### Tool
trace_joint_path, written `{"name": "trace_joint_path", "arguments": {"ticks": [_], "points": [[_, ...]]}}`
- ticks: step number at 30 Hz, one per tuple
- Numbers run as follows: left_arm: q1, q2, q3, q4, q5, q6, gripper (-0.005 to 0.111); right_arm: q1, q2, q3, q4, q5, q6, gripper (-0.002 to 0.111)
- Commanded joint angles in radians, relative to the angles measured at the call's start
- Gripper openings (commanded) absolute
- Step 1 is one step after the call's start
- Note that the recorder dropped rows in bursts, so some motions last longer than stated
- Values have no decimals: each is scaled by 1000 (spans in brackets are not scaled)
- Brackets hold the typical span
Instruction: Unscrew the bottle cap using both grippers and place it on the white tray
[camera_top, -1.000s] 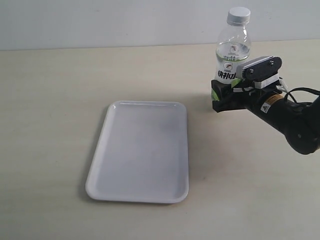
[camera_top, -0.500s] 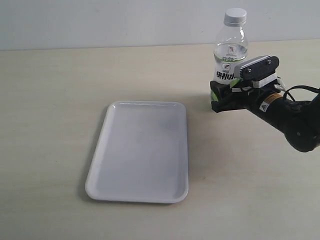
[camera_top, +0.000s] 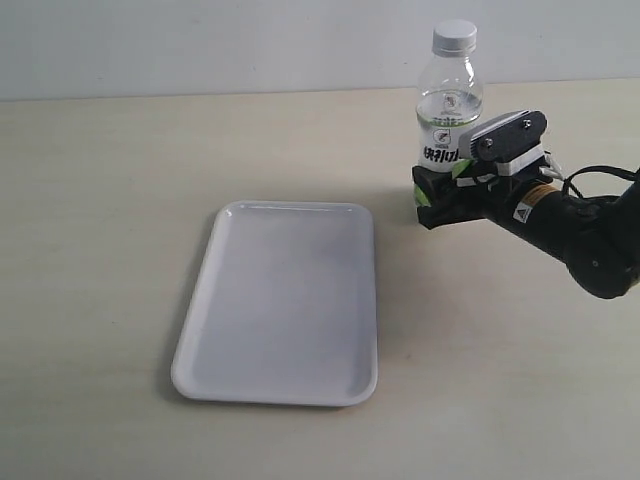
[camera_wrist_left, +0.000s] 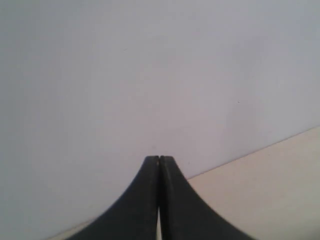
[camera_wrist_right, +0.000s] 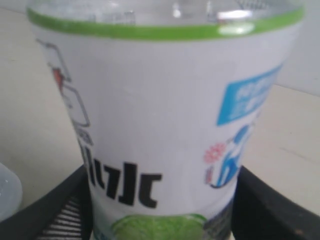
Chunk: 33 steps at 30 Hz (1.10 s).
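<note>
One bottle (camera_top: 447, 120), one bottle cap (camera_top: 453, 36), one white tray (camera_top: 280, 300); two finger pairs: left fingers (camera_wrist_left: 142, 210), right fingers (camera_wrist_right: 272, 210).

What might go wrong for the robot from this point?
1. The right hand grips the bottle low down, far below the bottle cap; twisting up there could tilt or spin the bottle.
2. The left hand is shut, so it might knock the cap unless it opens first.

The glossy white tray (camera_top: 280, 300) lies flat. At its two o'clock, apart from it, the clear bottle (camera_top: 449, 120) stands upright with its white cap (camera_top: 454, 36) on. The right gripper (camera_top: 442, 192) clamps the bottle's labelled lower body. The left gripper (camera_wrist_left: 159, 200) has its jaws pressed together.
</note>
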Motion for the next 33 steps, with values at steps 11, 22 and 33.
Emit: {"name": "trace_joint_path", "arguments": {"ticks": [11,22,33], "points": [[-263,467,-382,701,535,38,0,0,10,-14,-9,-42,0,0],[-471,693,-676,-928,854,1586,0,0,29,-34,-46,-42,0,0],[-471,877,-1123,-1525,1301,1865,0,0,29,-34,-57,-42,0,0]]}}
